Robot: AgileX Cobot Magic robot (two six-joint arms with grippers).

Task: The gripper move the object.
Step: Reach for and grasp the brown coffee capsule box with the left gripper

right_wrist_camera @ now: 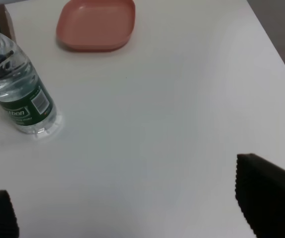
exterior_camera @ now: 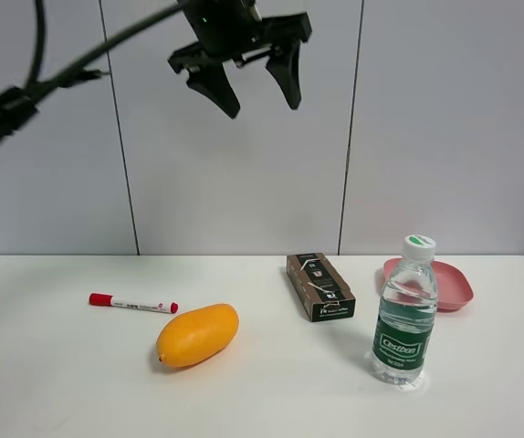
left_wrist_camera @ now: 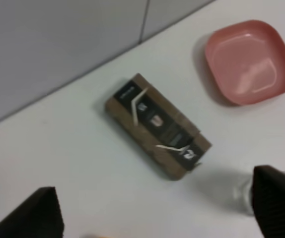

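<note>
Closest to the viewer, a clear water bottle (exterior_camera: 405, 315) with a green label stands upright on a white table (exterior_camera: 61, 392), toward the right. Left of it lies an orange-yellow mango (exterior_camera: 197, 335), and beyond the mango a red-capped white marker (exterior_camera: 134, 304). The cardboard box (exterior_camera: 320, 286), brown-sided with a black printed top, lies flat behind and left of the bottle, near the middle of the table, one short end toward the back wall. A pink plate (exterior_camera: 454, 290) sits to the box's right, apart from it and partly hidden behind the bottle.

High above the table, well clear of everything, the left gripper (exterior_camera: 262, 108) hangs with its two black fingers spread apart and nothing between them. Its wrist camera looks down on the box. The right gripper (right_wrist_camera: 132, 203) is out of the high view. Its own camera shows its fingers wide apart and empty, over bare table near the bottle and plate.

Judging by this, the task has barely begun: the box rests untouched, and lowering, gripping and moving it are all yet to do.
</note>
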